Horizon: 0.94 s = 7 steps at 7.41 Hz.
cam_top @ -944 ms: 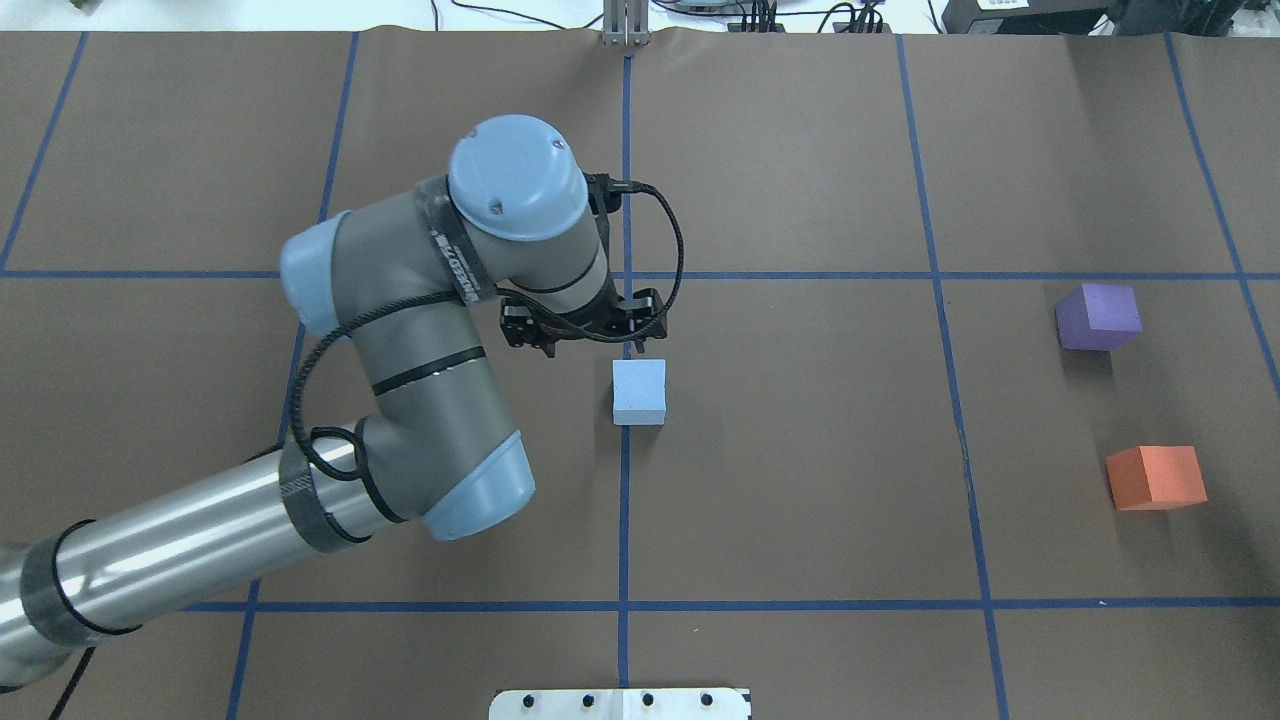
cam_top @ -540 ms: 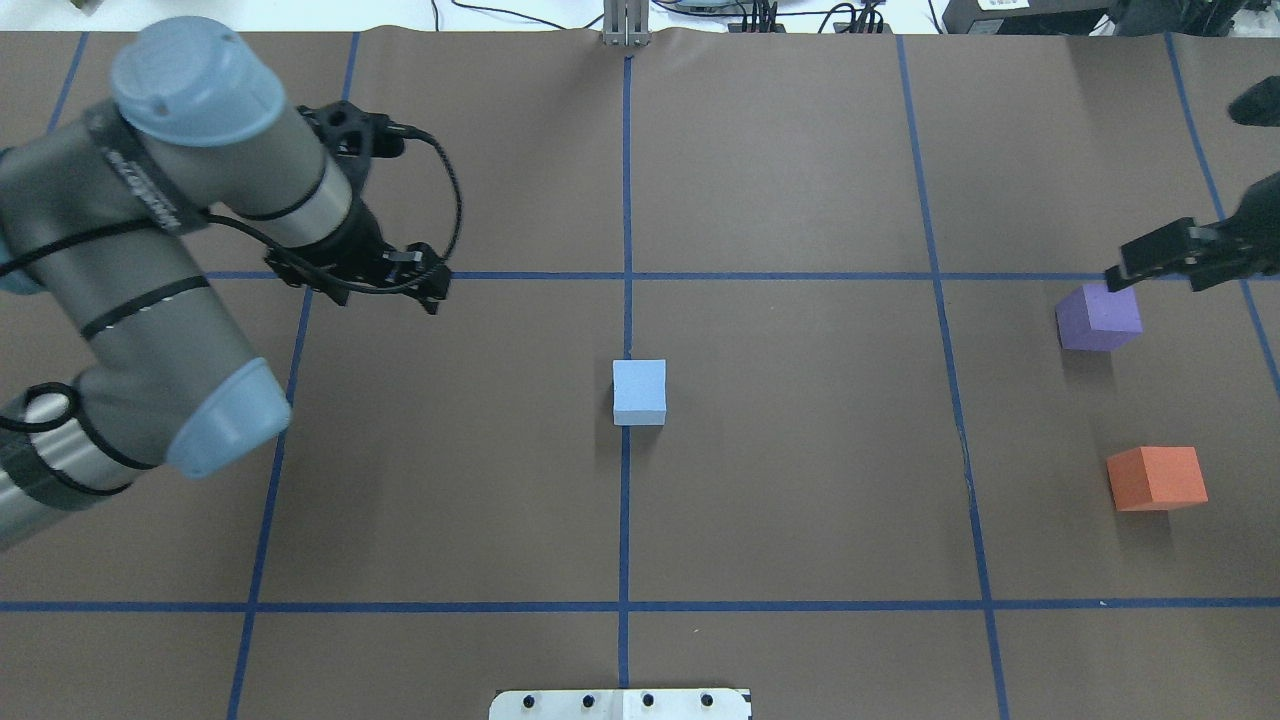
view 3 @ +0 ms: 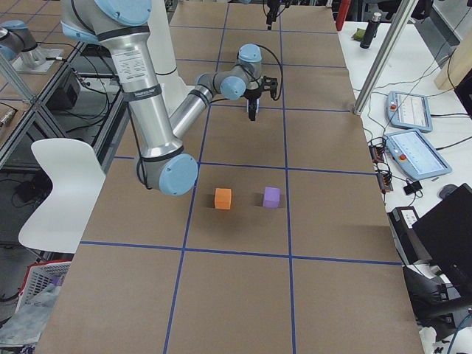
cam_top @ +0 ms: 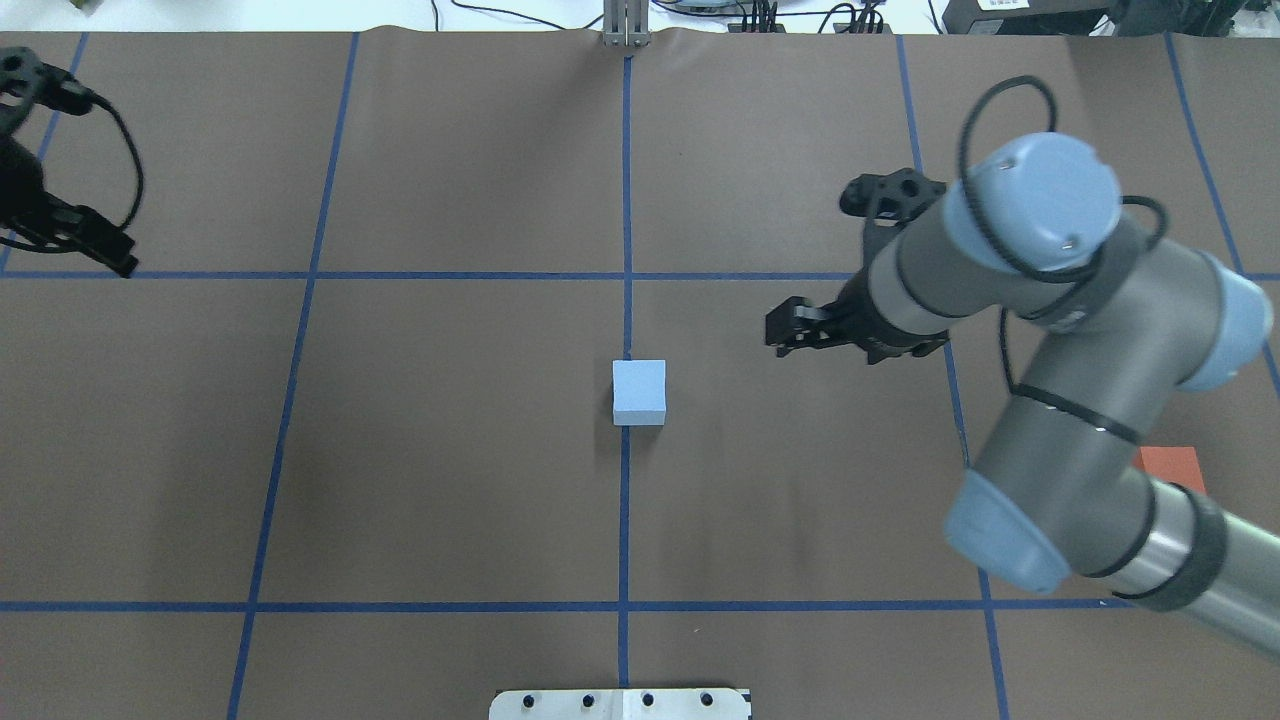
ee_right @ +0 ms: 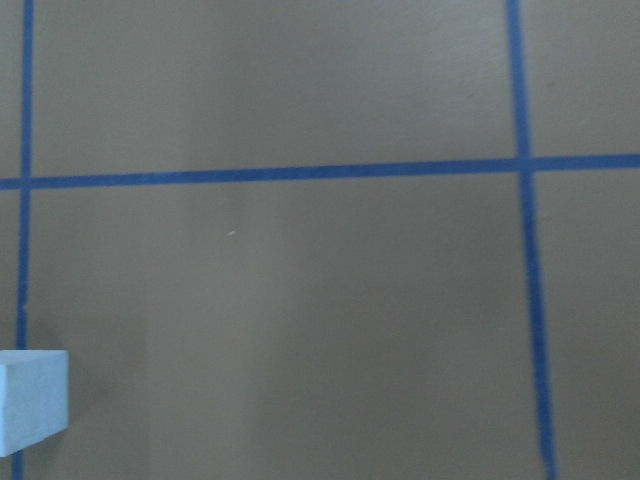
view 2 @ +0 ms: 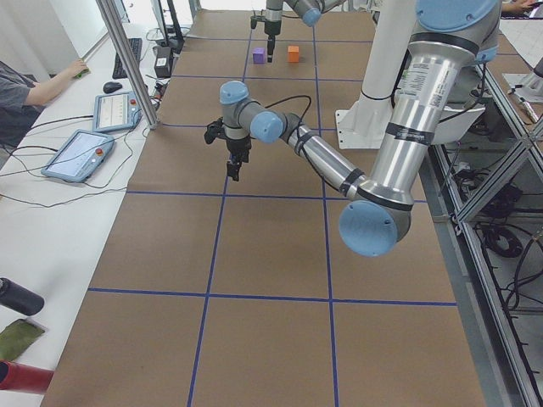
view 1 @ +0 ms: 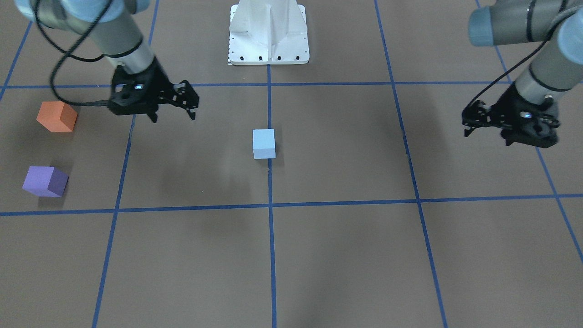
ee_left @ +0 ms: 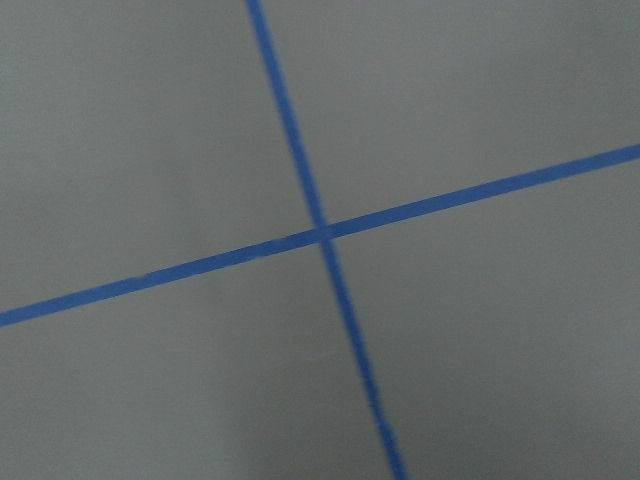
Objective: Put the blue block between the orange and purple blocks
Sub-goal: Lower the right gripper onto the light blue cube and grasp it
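The light blue block (cam_top: 639, 392) sits alone at the table's centre on a tape line, and also shows in the front view (view 1: 263, 143) and at the lower left edge of the right wrist view (ee_right: 30, 400). My right gripper (cam_top: 783, 335) hovers open and empty to the block's right; the front view (view 1: 172, 117) shows its fingers apart. The orange block (view 1: 56, 116) and purple block (view 1: 45, 181) stand apart at the table's right end. In the overhead view my right arm hides the purple block and most of the orange block (cam_top: 1172, 463). My left gripper (view 1: 486, 136) is open and empty at the far left.
The brown table cover carries a grid of blue tape lines (cam_top: 626, 200). The white robot base (view 1: 268, 32) stands at the robot's side of the table. Operator tablets (view 3: 417, 151) and a white chair (view 3: 63, 192) are off the table.
My left arm has swung away from beside the blue block to the table's far left. My right arm has come in from the right edge toward the block. The blocks have not moved.
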Available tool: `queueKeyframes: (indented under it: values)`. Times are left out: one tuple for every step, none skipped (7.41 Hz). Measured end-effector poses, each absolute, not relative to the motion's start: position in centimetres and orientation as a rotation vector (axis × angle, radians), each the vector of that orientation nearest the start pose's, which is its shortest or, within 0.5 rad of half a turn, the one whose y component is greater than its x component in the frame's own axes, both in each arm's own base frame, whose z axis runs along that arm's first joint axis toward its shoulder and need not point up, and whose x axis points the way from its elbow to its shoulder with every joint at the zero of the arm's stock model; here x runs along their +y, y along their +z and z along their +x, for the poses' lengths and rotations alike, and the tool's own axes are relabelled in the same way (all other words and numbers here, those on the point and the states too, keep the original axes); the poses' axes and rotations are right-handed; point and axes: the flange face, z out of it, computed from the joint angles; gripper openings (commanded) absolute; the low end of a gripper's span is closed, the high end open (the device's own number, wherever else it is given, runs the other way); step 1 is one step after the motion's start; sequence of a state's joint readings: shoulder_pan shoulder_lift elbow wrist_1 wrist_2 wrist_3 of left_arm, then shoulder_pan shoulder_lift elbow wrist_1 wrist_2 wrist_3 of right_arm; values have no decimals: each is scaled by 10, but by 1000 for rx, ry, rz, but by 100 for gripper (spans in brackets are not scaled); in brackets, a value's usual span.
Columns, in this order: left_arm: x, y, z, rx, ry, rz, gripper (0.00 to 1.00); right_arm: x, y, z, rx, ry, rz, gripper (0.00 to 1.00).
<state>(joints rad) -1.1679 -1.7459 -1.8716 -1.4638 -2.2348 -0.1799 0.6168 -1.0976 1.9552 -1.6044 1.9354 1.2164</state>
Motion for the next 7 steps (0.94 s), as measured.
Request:
queueKeyframes:
  values:
    - [-531,483,94,741,375,152,100,-418,206,-470,-860,107,73,100]
    - [-532,526,44,746,401,155,100,-420,188,-504,-843,110,70,100]
    - [-527,566,0,758,396,149,100,-425,174,-531,-829,108,68,100]
    - [-514,598,-32,776,369,137,100,-428,165,-555,-813,98,63,100]
    - [-503,614,-50,785,347,132,100,-428,166,-571,-799,84,63,100]
    - [-497,621,-57,788,336,130,100,-427,172,-585,-796,73,78,100]
    - [-494,624,-60,789,331,128,100,-425,182,-600,-799,61,102,100]
